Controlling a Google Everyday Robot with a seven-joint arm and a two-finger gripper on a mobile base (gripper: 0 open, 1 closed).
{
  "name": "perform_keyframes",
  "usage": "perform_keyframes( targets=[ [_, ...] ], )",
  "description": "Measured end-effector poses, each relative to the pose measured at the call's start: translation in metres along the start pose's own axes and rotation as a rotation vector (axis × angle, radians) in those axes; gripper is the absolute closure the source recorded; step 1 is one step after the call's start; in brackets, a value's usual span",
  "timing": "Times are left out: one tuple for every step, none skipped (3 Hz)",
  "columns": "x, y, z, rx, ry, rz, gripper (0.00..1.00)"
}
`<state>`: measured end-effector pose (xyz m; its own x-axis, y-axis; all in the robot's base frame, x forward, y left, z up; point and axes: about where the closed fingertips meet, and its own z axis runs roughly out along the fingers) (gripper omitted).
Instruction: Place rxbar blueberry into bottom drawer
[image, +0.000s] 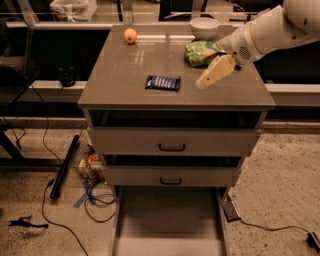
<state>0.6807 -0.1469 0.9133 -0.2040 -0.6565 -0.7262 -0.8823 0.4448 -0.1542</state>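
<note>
My one camera looks down from in front of the cabinet (125, 75), fairly near, perhaps from head height, facing its front; the gripper (208, 78) hangs over its top, right side

On the tabletop (120, 75) the bar (162, 82) lies near the middle, a little toward the front edge. My gripper (205, 81) hangs just right of it, not touching it, over the right half. The bag (200, 52) sits behind my gripper, and the bowl (204, 27) behind that, at the back edge. The orange (130, 35) sits near the back left corner. Below the front edge, the bottom drawer (170, 220) stands pulled out under two other drawers (172, 142).
</note>
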Motion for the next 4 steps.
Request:
perform_keyframes(
  targets=[
    [-0.03,0.002,0.043,-0.036,-0.07,0.006,0.0],
    [-0.037,0.009,0.077,-0.06,-0.079,0.024,0.0],
    [-0.043,0.014,0.109,-0.061,-0.079,0.053,0.0],
    [-0.046,0.016,0.139,-0.076,-0.074,0.074,0.0]
  ],
)
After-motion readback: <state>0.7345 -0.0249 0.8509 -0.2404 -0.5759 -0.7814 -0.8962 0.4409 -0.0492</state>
